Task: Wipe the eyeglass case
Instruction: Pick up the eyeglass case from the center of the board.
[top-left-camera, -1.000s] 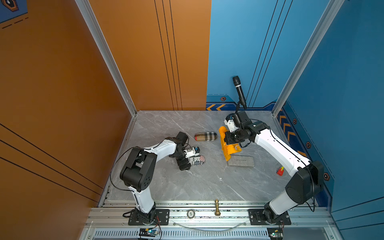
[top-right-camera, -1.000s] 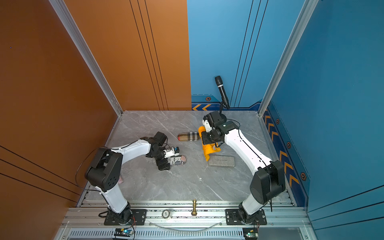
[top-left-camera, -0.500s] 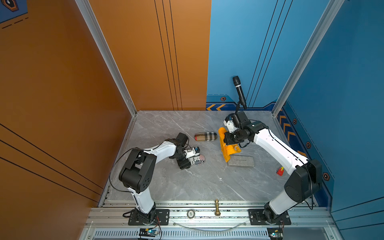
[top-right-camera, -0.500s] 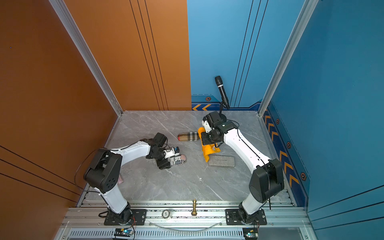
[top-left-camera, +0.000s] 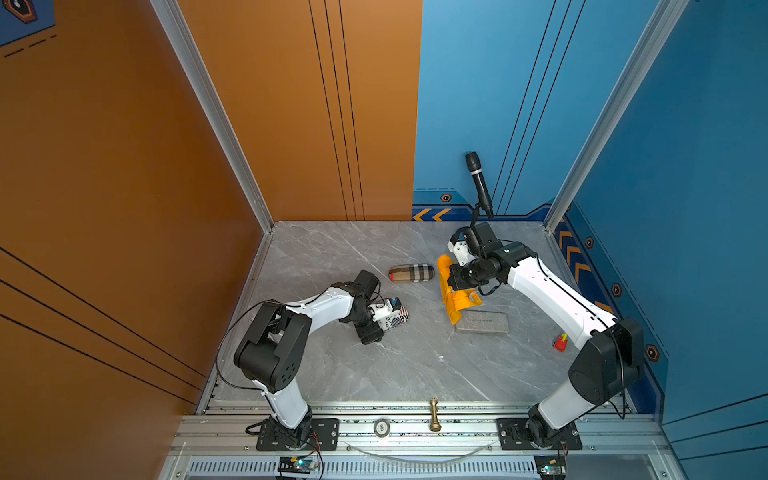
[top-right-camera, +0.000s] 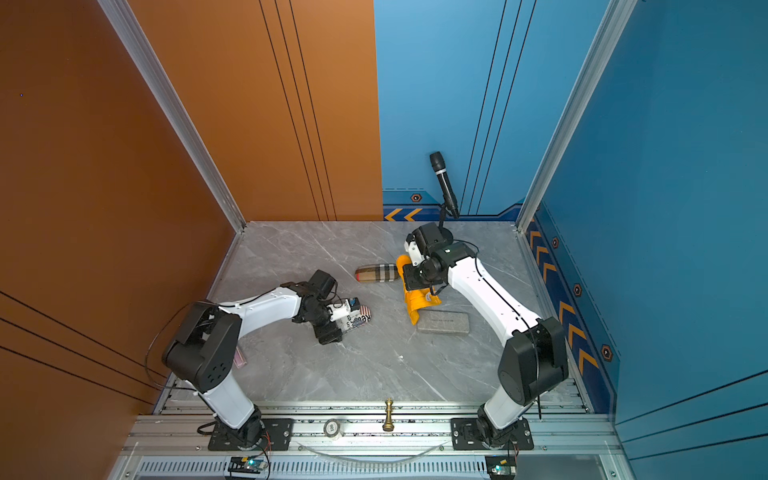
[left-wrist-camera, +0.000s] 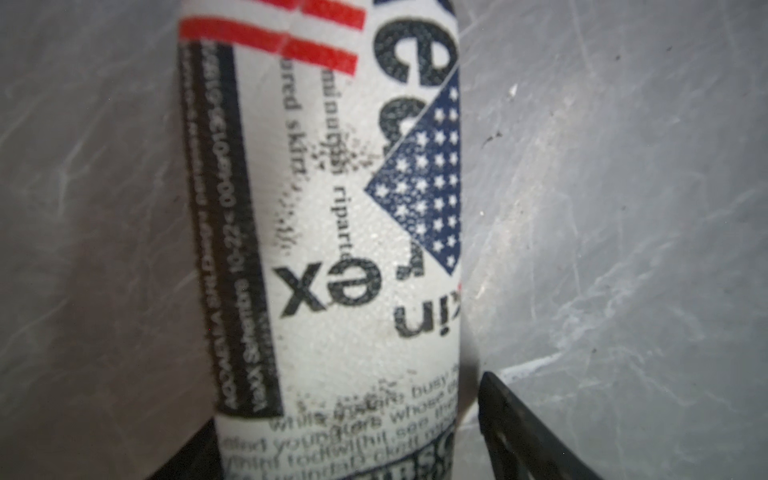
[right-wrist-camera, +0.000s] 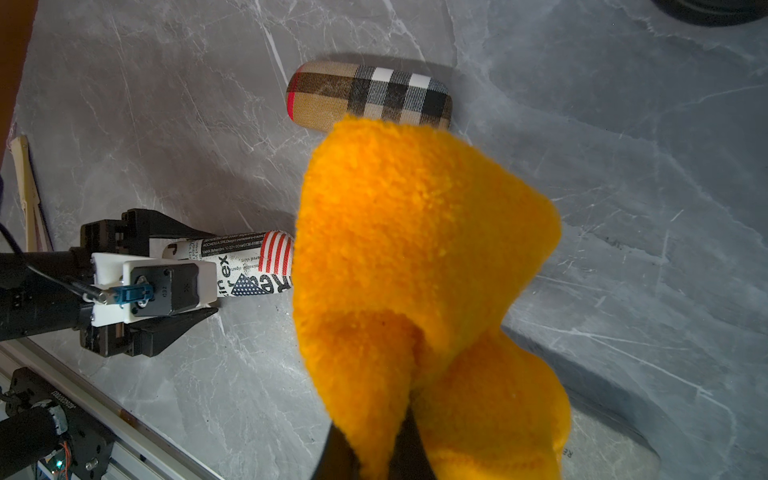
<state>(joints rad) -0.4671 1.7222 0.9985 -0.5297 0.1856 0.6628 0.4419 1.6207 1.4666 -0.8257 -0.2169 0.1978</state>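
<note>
A: How far along? Please go from the large things down to the small ones.

B: Looks early. On the bench (top-left-camera: 374, 365), cannot find any wiping contact yet.

A: And the orange cloth (right-wrist-camera: 415, 249)?

B: Hangs bunched from the right hand (right-wrist-camera: 374, 451), which is clenched on one end of it. In both top views, lies at about 2 o'clock from the bench middle. Reaches with the lower end just beside the gray case (top-left-camera: 482, 322) at 4 o'clock. Cannot tell whether touching it or not.

A: Which case to wipe, then?

B: Hard to say for sure, with three of them there. Probably the printed case (left-wrist-camera: 332, 249), near the bench middle, because enclosed by the left hand (left-wrist-camera: 345, 432). Sits well apart from the cloth, at about 8 o'clock from it. As for the plaid case (top-left-camera: 411, 273) at 12 o'clock: lies just beside the cloth's upper end, with no hand on it.

A: Left hand grasping the printed one?

B: Not firmly, as far as seen. Released, with fingers on both sides of the case. In the left wrist view, shows a gap between one finger (left-wrist-camera: 519, 424) and the case wall.

A: So what remains?

B: Nearly all, by my judgement: to hold the case firm, to bring the cloth over, to rub along the surface. Done so far: only cloth taken and case reached. Worth noting also some dark specks on the printed surface, not yet removed.
</note>
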